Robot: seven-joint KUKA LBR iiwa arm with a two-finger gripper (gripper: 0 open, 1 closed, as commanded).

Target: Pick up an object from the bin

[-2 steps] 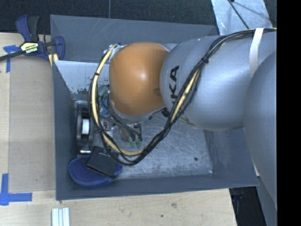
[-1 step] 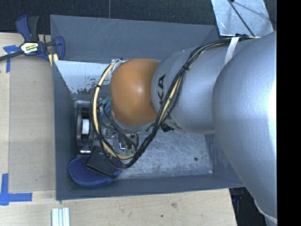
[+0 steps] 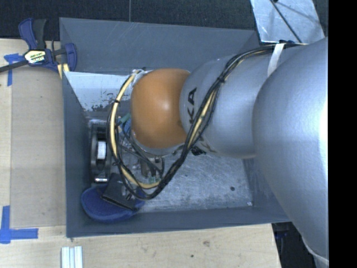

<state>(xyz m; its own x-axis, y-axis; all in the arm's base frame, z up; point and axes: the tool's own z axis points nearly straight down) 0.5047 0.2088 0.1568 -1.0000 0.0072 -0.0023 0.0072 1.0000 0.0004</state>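
Observation:
My gripper (image 3: 146,167) is low in the bin's left half, mostly hidden under the wrist's orange cover and cables. Just left of it lies a black and silver object with a white round part (image 3: 99,149), close to the left wall. Below that, in the near left corner, lies a flat blue rounded thing (image 3: 103,207). A small black block (image 3: 119,192) rests on the blue thing's upper edge, right beside the gripper's lower end; I cannot tell whether it is a loose thing or part of the gripper.
The arm comes in from the right and covers the bin's right half and much of the back. A strip of scuffed grey floor shows along the near wall. The bin's left and near walls are close to the gripper.

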